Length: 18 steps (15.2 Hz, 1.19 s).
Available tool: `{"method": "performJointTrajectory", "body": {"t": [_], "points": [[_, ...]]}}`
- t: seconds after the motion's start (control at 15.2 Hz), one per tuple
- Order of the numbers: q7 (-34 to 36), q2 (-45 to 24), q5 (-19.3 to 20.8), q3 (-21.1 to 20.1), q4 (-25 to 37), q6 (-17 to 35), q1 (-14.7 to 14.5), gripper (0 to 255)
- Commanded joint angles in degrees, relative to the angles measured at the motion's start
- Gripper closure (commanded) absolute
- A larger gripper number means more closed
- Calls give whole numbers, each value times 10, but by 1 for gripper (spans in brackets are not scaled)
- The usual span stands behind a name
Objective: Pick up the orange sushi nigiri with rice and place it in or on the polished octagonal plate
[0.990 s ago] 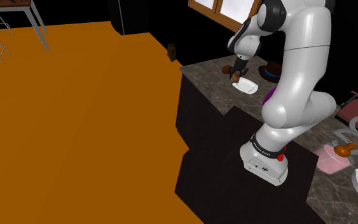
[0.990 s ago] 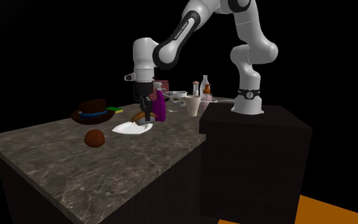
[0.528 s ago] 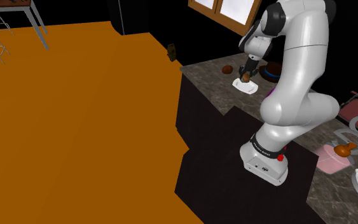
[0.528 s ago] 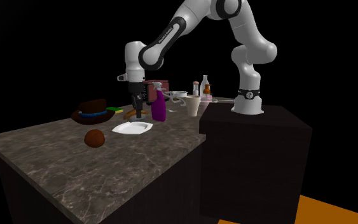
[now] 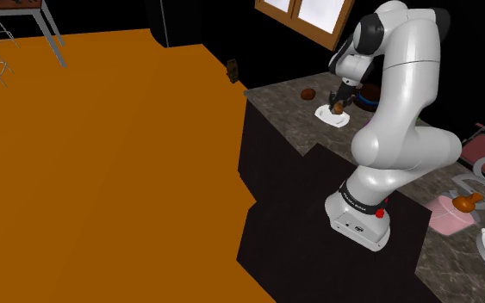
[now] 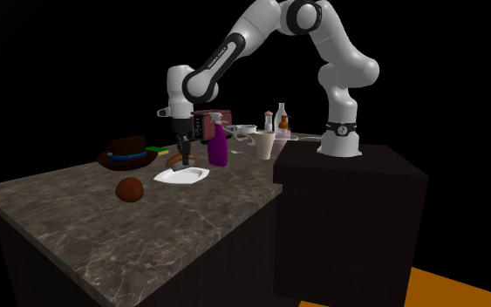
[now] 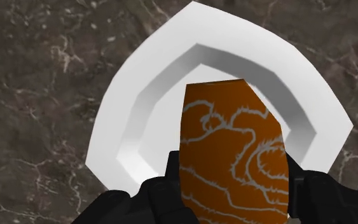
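Observation:
The orange sushi nigiri point(image 7: 233, 150), streaked with pale lines, is clasped between my black fingers point(image 7: 168, 175). My gripper point(image 7: 233, 197) is shut on it and hangs just above the white octagonal plate point(image 7: 117, 124) on the dark marble counter. From the shoulder view the gripper point(image 5: 339, 105) holds the orange piece point(image 5: 338, 108) over the plate point(image 5: 328, 116). In the second exterior view the gripper point(image 6: 180, 158) carries the nigiri point(image 6: 177, 160) above the far side of the plate point(image 6: 182, 176).
A brown round object point(image 6: 129, 188) lies in front of the plate, a dark hat point(image 6: 126, 154) behind it. A purple spray bottle point(image 6: 219, 145), a cup point(image 6: 263, 144) and bottles point(image 6: 281, 122) stand toward the arm's stand. A pink dish with a drumstick point(image 5: 457, 209) sits at the shoulder view's right.
The arm has carried the nigiri toward the second exterior view's left, still above the far side of the plate. The grip has stayed shut.

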<state>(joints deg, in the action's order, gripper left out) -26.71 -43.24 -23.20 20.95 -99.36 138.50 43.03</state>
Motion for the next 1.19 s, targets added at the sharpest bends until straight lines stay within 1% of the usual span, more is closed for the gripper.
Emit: {"method": "performJointTrajectory", "body": {"t": [0.0,0.33,0.86,0.92,1.12], "points": [[-3,-13,-5,-5,4,9,3,255],[-9,-44,-15,-16,15,29,12,255],[-9,-46,-16,-17,16,31,12,255],[-9,-46,-15,-17,17,30,12,0],[-9,-45,-16,-17,15,31,12,0]]}}
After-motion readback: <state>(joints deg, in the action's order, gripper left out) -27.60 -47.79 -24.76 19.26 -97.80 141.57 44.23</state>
